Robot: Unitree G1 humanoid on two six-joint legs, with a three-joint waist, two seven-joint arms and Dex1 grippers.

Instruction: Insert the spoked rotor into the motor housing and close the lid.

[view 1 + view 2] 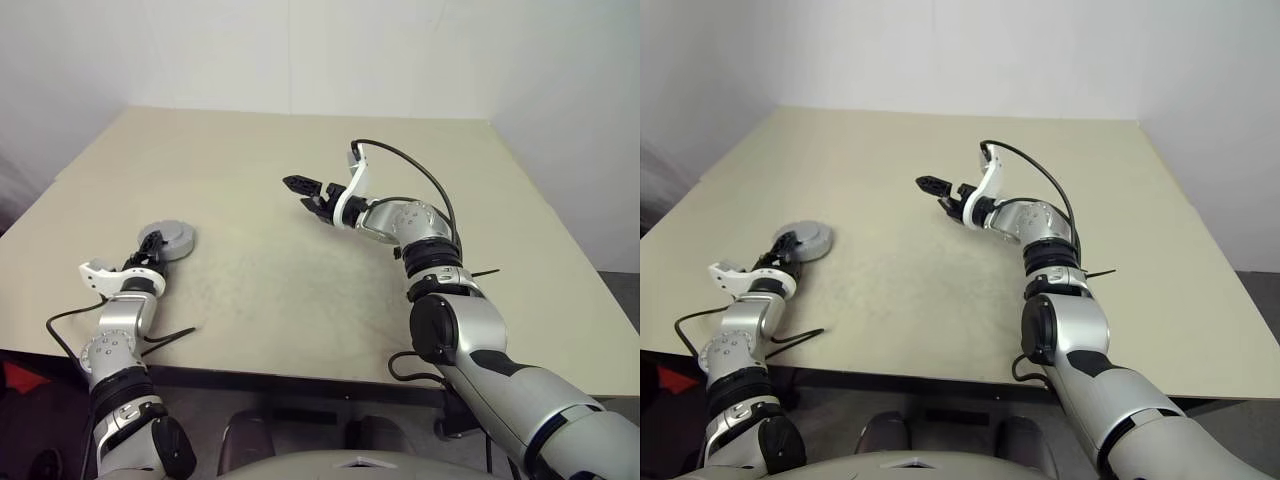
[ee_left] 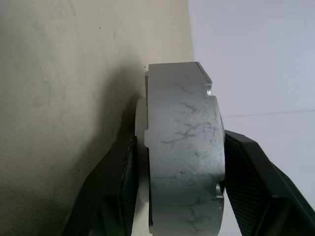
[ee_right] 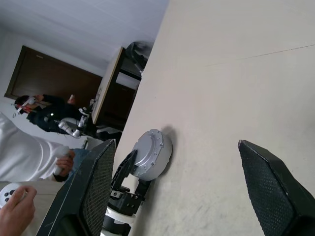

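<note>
- Here, a round silver-grey assembly (image 1: 172, 239) sits on the beige table (image 1: 300, 200), toward the table's left front corner as the robot sees it.
- The left gripper (image 1: 150, 247) is clamped on that assembly: in the left wrist view its black fingers (image 2: 248, 187) press against the two flat faces of the grey metal body (image 2: 183, 152), one finger on each side.
- From that close view the body's rim is smooth grey metal with fine dark scratch-like marks and small notches at its edge; one face lies against the table surface or just off it, I cannot tell which.
- In the right wrist view the same assembly (image 3: 150, 153) shows a flat round face with small dots near its edge, and the left gripper's black fingers hold it from the near side.
- Whether that visible face is the lid or the back of the motor housing cannot be told, and the inside of the assembly is hidden.
- The right gripper (image 1: 305, 192) hangs above the middle of the table, well apart from the assembly and to its right, with its two black fingers (image 3: 91, 189) spread wide and nothing between them.
- Beyond the table's edge, the right wrist view shows people (image 3: 29, 152) standing in the room, one hand (image 3: 15, 211) holding a white controller.
</note>
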